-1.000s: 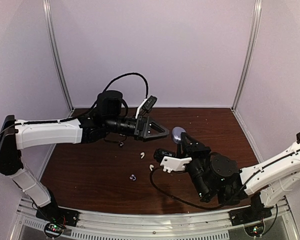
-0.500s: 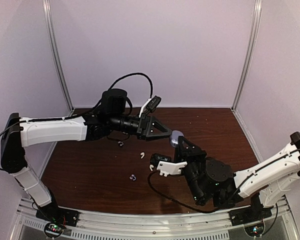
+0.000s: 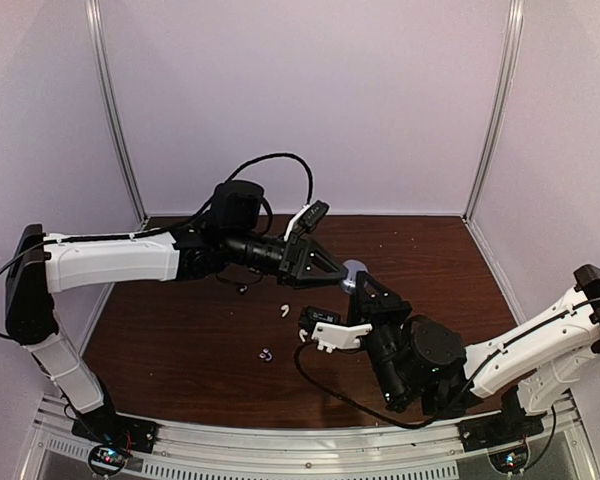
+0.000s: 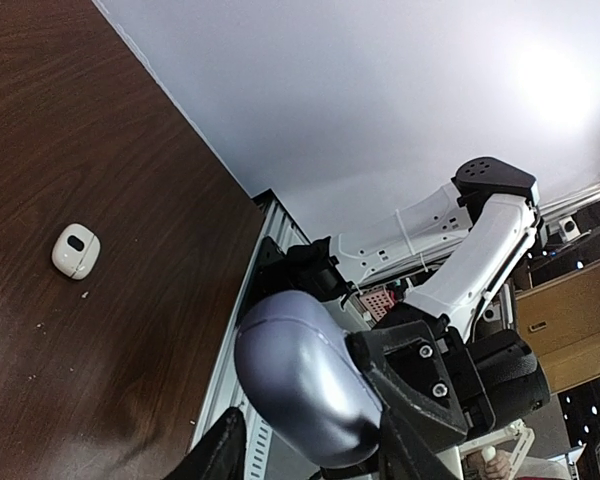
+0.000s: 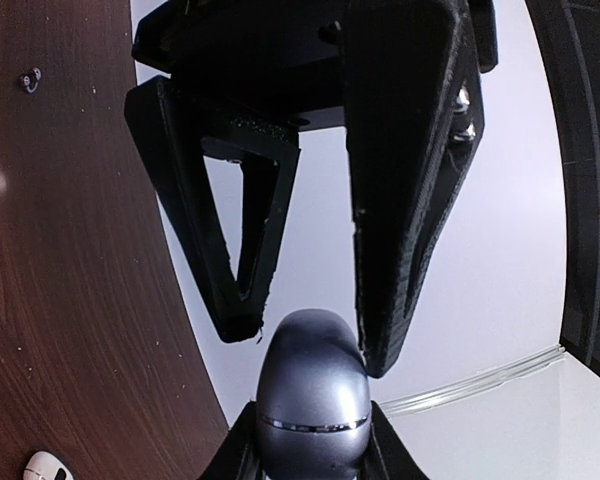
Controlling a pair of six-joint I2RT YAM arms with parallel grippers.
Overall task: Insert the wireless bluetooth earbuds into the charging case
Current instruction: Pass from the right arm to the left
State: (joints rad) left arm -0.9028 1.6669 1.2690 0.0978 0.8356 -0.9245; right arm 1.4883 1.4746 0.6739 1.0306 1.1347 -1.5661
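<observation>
My right gripper (image 3: 357, 288) is shut on the lower half of a closed bluish-grey charging case (image 3: 354, 271), held above the table. The case fills the right wrist view (image 5: 313, 395) between my right gripper's (image 5: 311, 450) fingers. My left gripper (image 3: 335, 271) is open, its fingers (image 5: 405, 200) flanking the case's top; one pad touches it. The left wrist view shows the case (image 4: 295, 370) between my left gripper's (image 4: 310, 452) fingers. Two white earbuds (image 3: 282, 310) (image 3: 303, 334) and two purple ones (image 3: 265, 354) (image 3: 242, 288) lie on the brown table.
A white earbud (image 4: 75, 250) lies on the wood in the left wrist view. The right wrist view shows a purple earbud (image 5: 28, 78) and a white one (image 5: 44, 466). White booth walls (image 3: 310, 100) enclose the table; a metal rail (image 3: 280, 445) runs along its near edge.
My left arm has reached further right, bringing its open fingers around the top of the case. My right gripper has held the case almost in place.
</observation>
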